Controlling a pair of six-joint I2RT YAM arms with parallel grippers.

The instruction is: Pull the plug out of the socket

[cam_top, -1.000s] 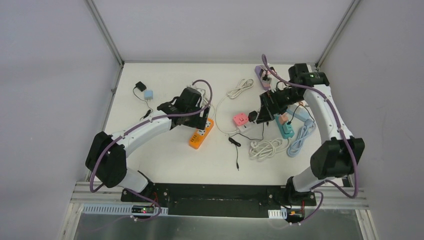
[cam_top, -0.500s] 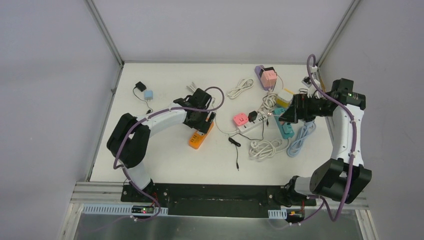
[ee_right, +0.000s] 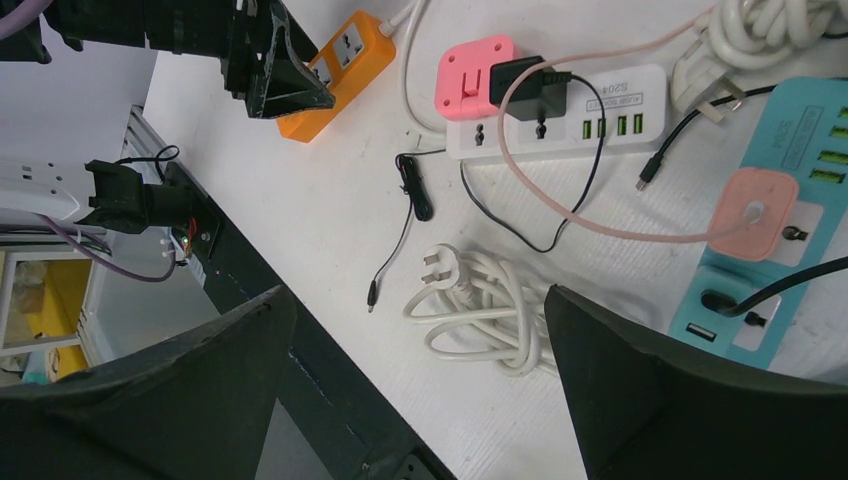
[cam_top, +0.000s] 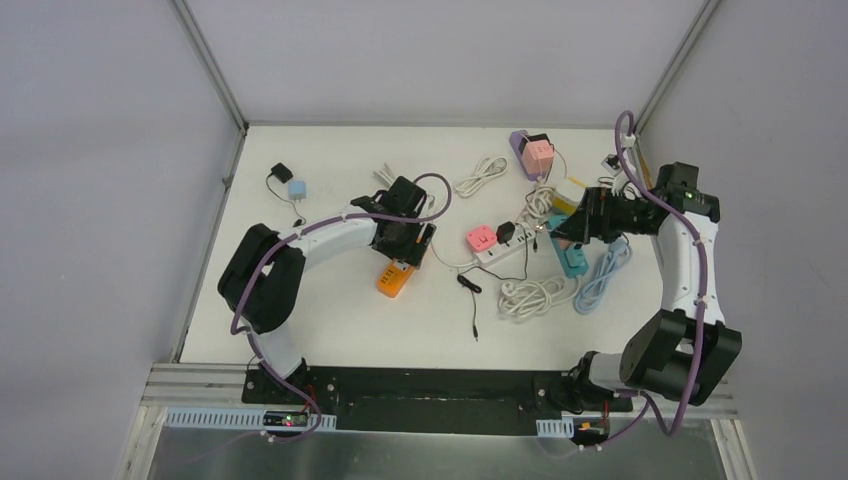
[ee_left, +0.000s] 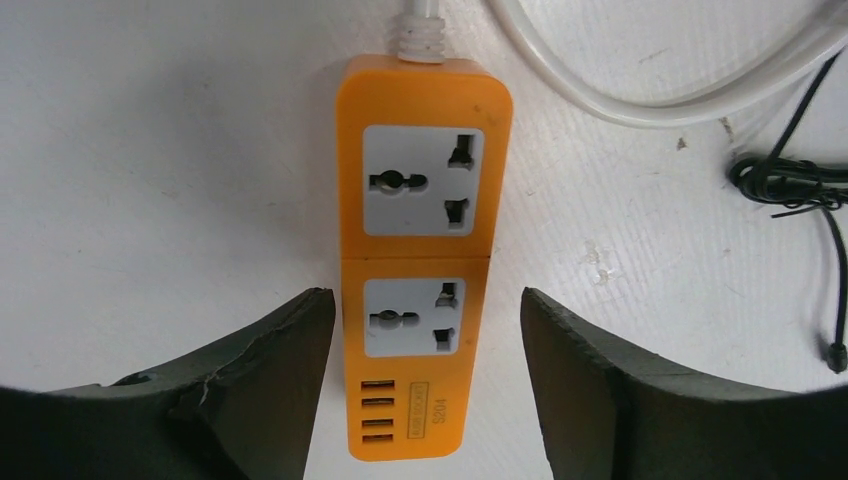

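Note:
An orange power strip point(ee_left: 420, 250) lies on the white table, and both of its sockets are empty. My left gripper point(ee_left: 423, 330) is open, low over it, with its fingers on either side of the near socket and USB end. In the top view the left gripper point(cam_top: 407, 245) covers the strip's far half point(cam_top: 392, 279). A white power strip point(ee_right: 590, 120) holds a pink plug point(ee_right: 473, 75) and a black plug point(ee_right: 525, 75). A teal strip point(ee_right: 790, 250) holds a peach adapter point(ee_right: 760, 212). My right gripper point(ee_right: 410, 300) is open and empty, raised at the right point(cam_top: 562, 228).
A coiled white cable point(cam_top: 530, 295) and a blue cable point(cam_top: 603, 275) lie near the teal strip. A loose black lead point(cam_top: 470, 295) lies mid-table. A purple strip with a pink cube point(cam_top: 535, 153) stands at the back. A small black charger and a blue cube point(cam_top: 290, 183) lie at the far left.
My right arm has moved a little to the right. My left arm has folded in and its gripper has moved a little right over the orange strip.

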